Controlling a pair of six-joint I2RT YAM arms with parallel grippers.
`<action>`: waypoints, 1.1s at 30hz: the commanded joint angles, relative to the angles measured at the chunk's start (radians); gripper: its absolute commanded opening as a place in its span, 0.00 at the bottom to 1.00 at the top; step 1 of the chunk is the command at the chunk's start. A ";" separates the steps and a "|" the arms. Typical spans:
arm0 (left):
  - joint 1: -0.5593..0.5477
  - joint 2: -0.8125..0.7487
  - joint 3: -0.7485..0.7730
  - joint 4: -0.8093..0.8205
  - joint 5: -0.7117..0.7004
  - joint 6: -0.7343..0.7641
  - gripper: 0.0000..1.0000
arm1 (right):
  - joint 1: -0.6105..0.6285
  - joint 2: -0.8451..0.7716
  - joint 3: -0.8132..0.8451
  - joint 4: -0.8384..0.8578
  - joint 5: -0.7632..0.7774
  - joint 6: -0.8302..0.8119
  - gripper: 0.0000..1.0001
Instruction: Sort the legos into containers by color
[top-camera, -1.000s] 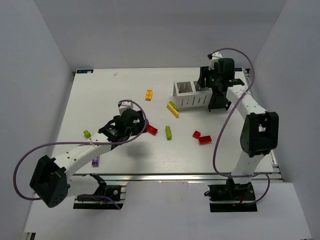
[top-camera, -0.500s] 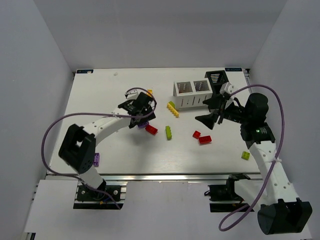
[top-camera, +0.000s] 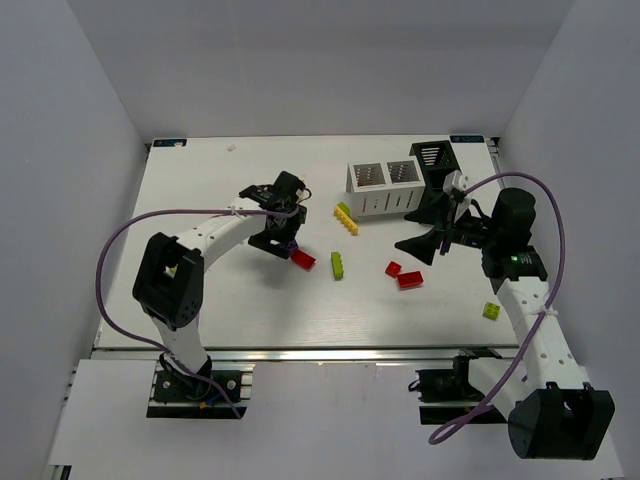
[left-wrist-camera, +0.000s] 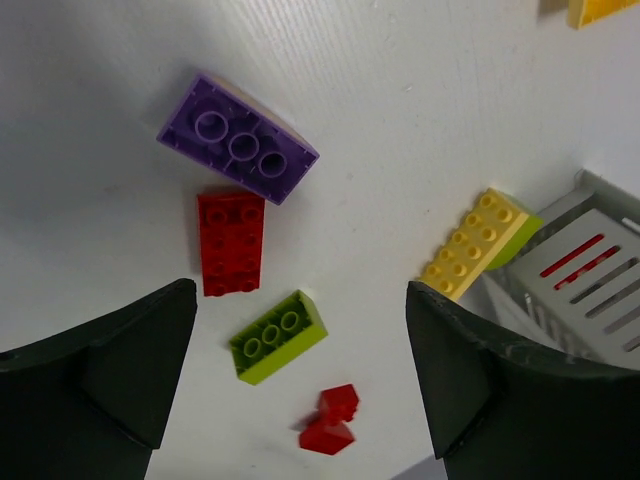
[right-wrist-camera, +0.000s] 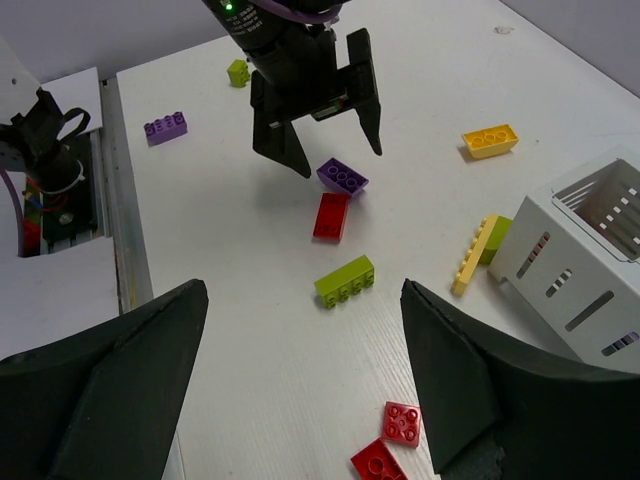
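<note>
The left hand (left-wrist-camera: 300, 290) hangs spread wide over the purple lego (left-wrist-camera: 238, 138) and red lego (left-wrist-camera: 231, 243) on the table (left-wrist-camera: 90, 60), while the right hand (right-wrist-camera: 305, 288), also spread and empty, is near the white box (right-wrist-camera: 590, 262).

— What lies on the white tabletop (top-camera: 240, 300)?
— Upper right of the overhead view: a white slatted plastic box (top-camera: 385, 203) beside a black slatted bin (top-camera: 428, 152). Mid-frame: a long yellow studded brick (top-camera: 346, 218), a red studded brick (top-camera: 303, 260), a lime green studded brick (top-camera: 337, 265).
— And lower right?
— A small lime brick (top-camera: 491, 311), alone.
</note>
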 joint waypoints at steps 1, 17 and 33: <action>0.005 0.003 -0.008 -0.037 0.019 -0.204 0.94 | -0.016 -0.017 0.000 0.036 -0.054 0.015 0.83; 0.077 0.121 0.060 -0.142 -0.082 -0.249 0.88 | -0.100 -0.035 -0.028 0.102 -0.131 0.081 0.83; 0.098 0.208 0.110 -0.106 -0.022 -0.210 0.83 | -0.169 -0.038 -0.052 0.179 -0.183 0.145 0.82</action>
